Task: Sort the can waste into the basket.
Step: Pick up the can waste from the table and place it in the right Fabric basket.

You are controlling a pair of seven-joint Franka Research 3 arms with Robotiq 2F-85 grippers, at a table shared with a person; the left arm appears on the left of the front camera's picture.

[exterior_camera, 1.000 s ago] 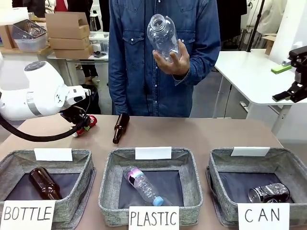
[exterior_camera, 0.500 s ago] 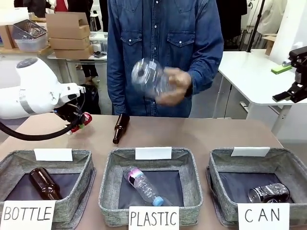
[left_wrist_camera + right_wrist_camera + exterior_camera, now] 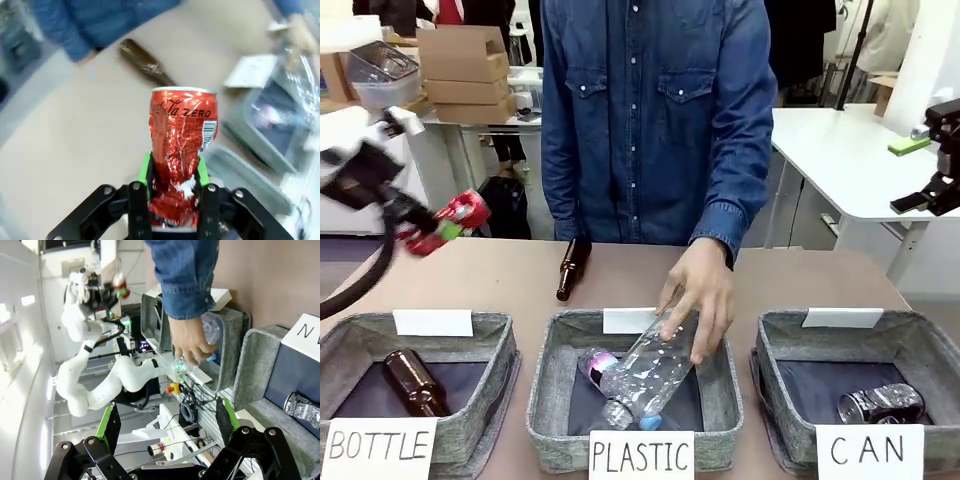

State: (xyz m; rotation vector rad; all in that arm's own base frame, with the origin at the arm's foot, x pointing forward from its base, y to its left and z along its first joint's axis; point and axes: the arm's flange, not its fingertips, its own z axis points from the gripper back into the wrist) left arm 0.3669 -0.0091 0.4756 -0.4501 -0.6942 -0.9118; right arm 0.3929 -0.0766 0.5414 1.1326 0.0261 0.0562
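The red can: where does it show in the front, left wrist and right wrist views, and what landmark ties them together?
Front view: red can at the left, held above the table by the left claw.
Left wrist view: centre, between the green pads.
Right wrist view: small, near the top left, at the far white arm's end.
Shared landmark: the person's hand on the clear bottle.

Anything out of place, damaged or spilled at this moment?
One brown bottle lies on its side on the table, outside the BOTTLE basket. The red can clamped in the left gripper is badly crumpled, as waste would be. Nothing is spilled.
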